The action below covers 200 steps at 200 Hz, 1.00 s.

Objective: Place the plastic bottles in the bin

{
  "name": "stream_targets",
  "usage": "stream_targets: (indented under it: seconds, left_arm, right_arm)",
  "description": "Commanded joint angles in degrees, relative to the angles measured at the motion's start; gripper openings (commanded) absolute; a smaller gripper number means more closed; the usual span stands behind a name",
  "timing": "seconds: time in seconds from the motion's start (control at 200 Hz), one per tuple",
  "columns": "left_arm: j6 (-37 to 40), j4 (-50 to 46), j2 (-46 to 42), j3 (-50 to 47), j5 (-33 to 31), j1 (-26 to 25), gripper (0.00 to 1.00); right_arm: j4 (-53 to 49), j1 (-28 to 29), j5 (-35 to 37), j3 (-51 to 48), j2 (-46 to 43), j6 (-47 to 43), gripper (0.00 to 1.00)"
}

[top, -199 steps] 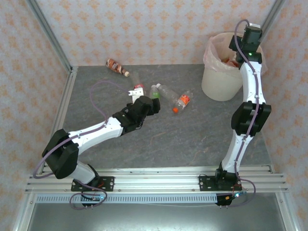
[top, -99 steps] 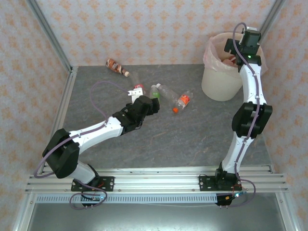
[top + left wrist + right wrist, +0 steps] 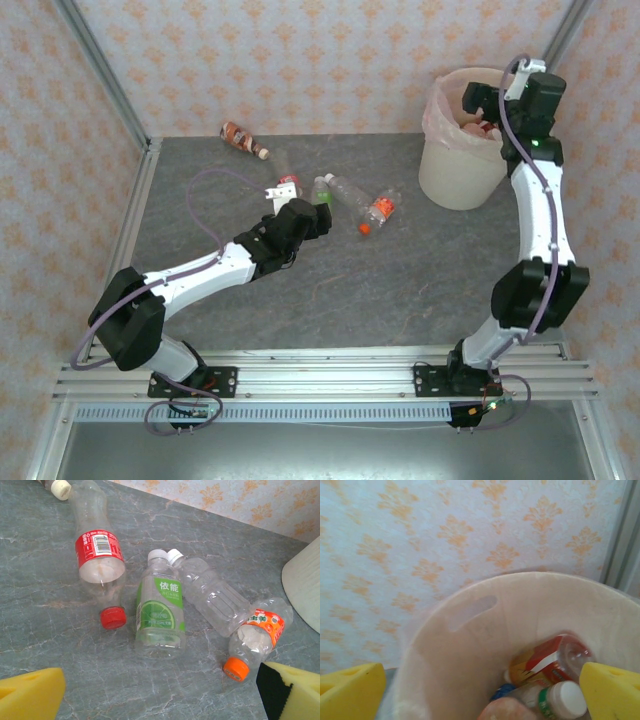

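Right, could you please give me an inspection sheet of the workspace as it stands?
Surface: grey marbled table.
Job's things: five lie on the table: brown bottle, red-label bottle, green-label bottle, unlabelled clear bottle, orange-label bottle. The pink-lined bin holds more, among them a red-and-yellow-label bottle.
Clutter: nothing seen.
Grippers: left gripper open above the bottles on the table; right gripper open over the bin.
Cables: purple cable loops beside the left arm; another runs along the right arm.
Surroundings: patterned wallpaper, metal frame posts.
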Motion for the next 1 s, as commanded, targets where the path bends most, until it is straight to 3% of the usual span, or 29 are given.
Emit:
stream_targets:
  seconds: [0.0, 0.115, 0.175, 0.34, 0.585, 0.801, 0.996]
  left_arm:
    - [-2.0, 0.0, 0.7, 0.1, -0.9, 0.6, 1.00]
    - [-2.6, 0.8, 0.8, 0.0, -0.1, 1.0, 1.00]
    - [-2.8, 1.2, 0.9, 0.0, 0.6, 1.4, 1.00]
    - [-4.2, 2.0, 0.1, -0.5, 1.3, 2.3, 1.00]
    - [-7.0, 3.3, -0.4, -1.8, 2.2, 3.5, 1.00]
    - [-7.8, 4.2, 0.9, -1.1, 4.5, 4.0, 1.00]
    - [-8.3, 4.8, 2.1, -0.5, 5.9, 4.1, 1.00]
  right_arm:
    - [1.6, -0.3, -7.2, -3.7, -6.3, 7.4, 0.99]
    - [3.6, 0.4, -15.5, -8.5, -8.8, 18.1, 0.99]
    - [2.8, 2.4, -16.9, -10.4, -9.7, 19.4, 0.99]
    - [-0.7, 12.8, -7.7, -14.8, -11.9, 14.4, 0.99]
    - [-0.5, 22.3, 4.4, -23.2, -11.5, 21.8, 0.99]
    - [-0.9, 23.1, 10.2, -29.7, -9.9, 31.7, 0.99]
    - [-2.2, 23.1, 8.5, -30.8, -5.7, 36.7, 0.97]
